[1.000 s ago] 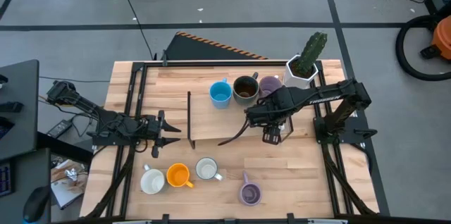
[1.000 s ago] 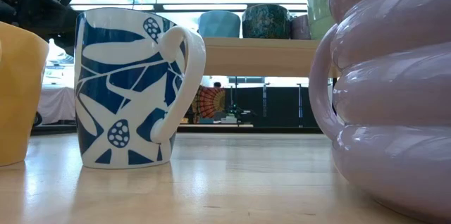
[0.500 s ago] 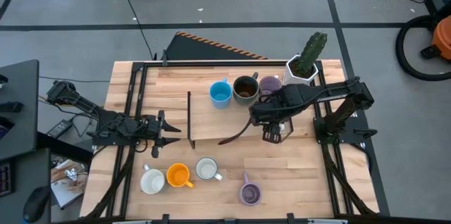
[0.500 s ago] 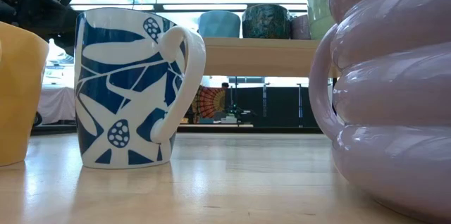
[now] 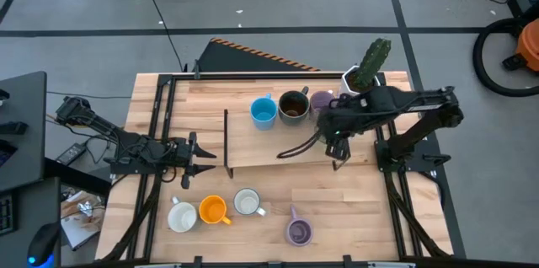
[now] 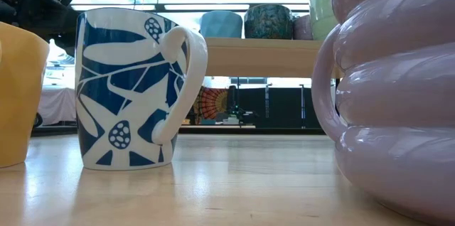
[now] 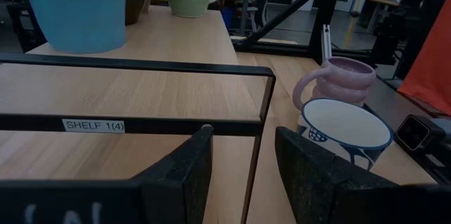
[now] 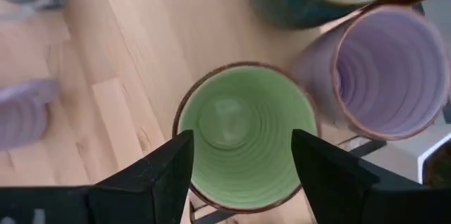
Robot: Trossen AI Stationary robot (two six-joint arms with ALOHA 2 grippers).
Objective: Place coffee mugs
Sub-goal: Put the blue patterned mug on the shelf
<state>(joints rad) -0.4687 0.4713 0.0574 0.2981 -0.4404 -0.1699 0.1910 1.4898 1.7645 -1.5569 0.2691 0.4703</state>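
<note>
So roughly halfway, I'd say: on the far raised wooden shelf point(image 5: 253, 137) sit the glossy blue mug point(image 5: 264, 112), the dark brown mug point(image 5: 293, 106) and a ribbed purple mug point(image 5: 322, 101), and the right pincer point(image 8: 239, 155), fingers spread, hovers straddling a ribbed green mug point(image 8: 245, 134) just beside them. Near side of the bench point(image 5: 362, 217) still holds the white mug point(image 5: 182, 216), orange mug point(image 5: 213, 210), blue-patterned white mug point(image 5: 247, 202) and second purple mug point(image 5: 299, 231). Left pincer point(image 7: 239, 160) waits spread at the left, empty.

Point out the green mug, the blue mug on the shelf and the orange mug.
green mug point(image 8: 243, 136): right wrist view, inside bottom of the cup.
blue mug point(image 5: 264, 113): high view, open top.
orange mug point(image 5: 211, 210): high view, open top.
</note>
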